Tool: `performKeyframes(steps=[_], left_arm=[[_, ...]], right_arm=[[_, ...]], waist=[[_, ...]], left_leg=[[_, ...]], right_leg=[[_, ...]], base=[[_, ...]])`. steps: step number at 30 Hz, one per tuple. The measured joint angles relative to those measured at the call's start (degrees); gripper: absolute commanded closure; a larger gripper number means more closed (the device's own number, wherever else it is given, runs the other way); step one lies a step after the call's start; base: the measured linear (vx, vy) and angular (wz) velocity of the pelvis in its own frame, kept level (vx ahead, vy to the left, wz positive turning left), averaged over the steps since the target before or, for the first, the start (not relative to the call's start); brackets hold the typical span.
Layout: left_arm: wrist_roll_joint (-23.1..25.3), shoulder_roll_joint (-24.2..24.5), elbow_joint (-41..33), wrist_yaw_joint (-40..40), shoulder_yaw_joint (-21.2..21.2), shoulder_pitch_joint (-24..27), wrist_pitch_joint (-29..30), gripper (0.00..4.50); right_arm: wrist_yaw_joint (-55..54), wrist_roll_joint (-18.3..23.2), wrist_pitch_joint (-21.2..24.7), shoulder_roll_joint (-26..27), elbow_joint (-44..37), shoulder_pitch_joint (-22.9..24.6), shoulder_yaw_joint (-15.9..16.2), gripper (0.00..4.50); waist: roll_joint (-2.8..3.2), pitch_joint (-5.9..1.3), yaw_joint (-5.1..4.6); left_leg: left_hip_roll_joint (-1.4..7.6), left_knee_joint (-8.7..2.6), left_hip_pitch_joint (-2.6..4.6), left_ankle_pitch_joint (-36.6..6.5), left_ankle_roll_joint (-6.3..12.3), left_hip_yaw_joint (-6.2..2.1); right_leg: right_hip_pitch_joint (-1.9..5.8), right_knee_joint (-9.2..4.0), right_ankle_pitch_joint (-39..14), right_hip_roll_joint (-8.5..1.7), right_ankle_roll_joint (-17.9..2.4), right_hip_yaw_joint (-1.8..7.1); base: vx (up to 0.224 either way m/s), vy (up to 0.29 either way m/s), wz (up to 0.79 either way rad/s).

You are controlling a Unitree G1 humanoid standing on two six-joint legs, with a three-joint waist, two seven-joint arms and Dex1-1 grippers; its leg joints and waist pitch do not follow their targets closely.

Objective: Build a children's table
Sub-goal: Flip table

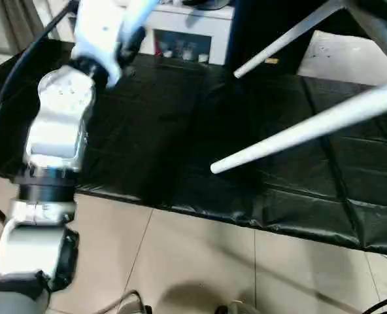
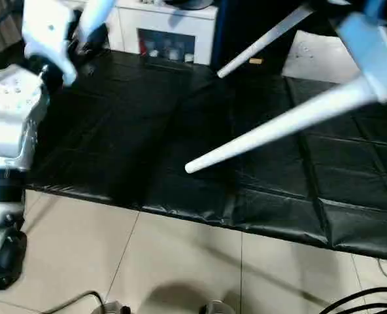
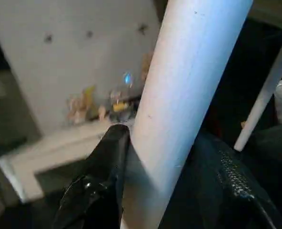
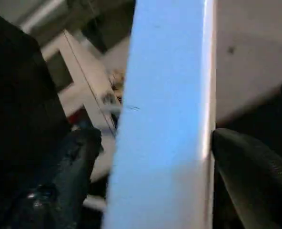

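Children's table, white plastic: tapered round leg (image 3: 188,95) clamped in my left gripper (image 3: 146,191); right gripper (image 4: 150,181) likely slack around another leg (image 4: 165,109). Next: stand table on the mat.

Black quilted mat (image 1: 180,144) spread over a raised table top above pale tiled floor (image 1: 180,261); dark cables (image 1: 386,306) on tiles.
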Motion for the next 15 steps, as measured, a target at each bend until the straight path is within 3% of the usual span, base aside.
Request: performKeyframes(steps=[6,9,12,15], left_arm=[[-0.3,-1.6,1.4,1.5,0.8,3.2,3.2,2.81],[-0.2,-2.3,2.6,1.7,0.7,4.5,3.5,2.85],[-0.2,-2.6,3.3,1.5,0.3,5.5,3.5,2.9],[0.0,-2.6,5.4,1.0,-0.8,6.7,1.2,2.91]], right_arm=[[1.3,1.6,-4.5,3.0,1.3,-0.7,0.3,0.0],[1.1,3.9,-6.0,5.3,2.0,-2.4,-1.4,0.0],[0.8,6.5,-6.2,6.5,1.3,-3.1,-3.1,0.0],[0.2,10.9,-3.4,8.5,-5.2,-1.5,-4.9,0.0]], waist=[[-0.44,0.02,0.14],[-0.47,0.03,0.1],[-0.75,-0.02,0.26],[-0.92,-0.12,0.47]], left_leg=[[0.01,0.26,-0.32,0.0,0.04,-0.15],[0.01,0.28,-0.56,0.1,0.11,-0.18],[0.02,0.26,-0.7,0.1,0.21,-0.17],[0.02,0.26,-0.81,0.1,0.22,-0.16]], right_leg=[[-0.01,-0.14,0.0,0.0,0.0,-0.01],[-0.05,-0.39,0.0,0.0,0.0,-0.04],[-0.03,-0.49,0.1,0.01,-0.1,-0.04],[0.02,-0.56,0.2,0.01,-0.4,-0.02]], base=[[0.0,0.0,0.0],[0.0,0.0,0.0],[0.0,0.0,0.0],[0.0,0.0,0.0]])
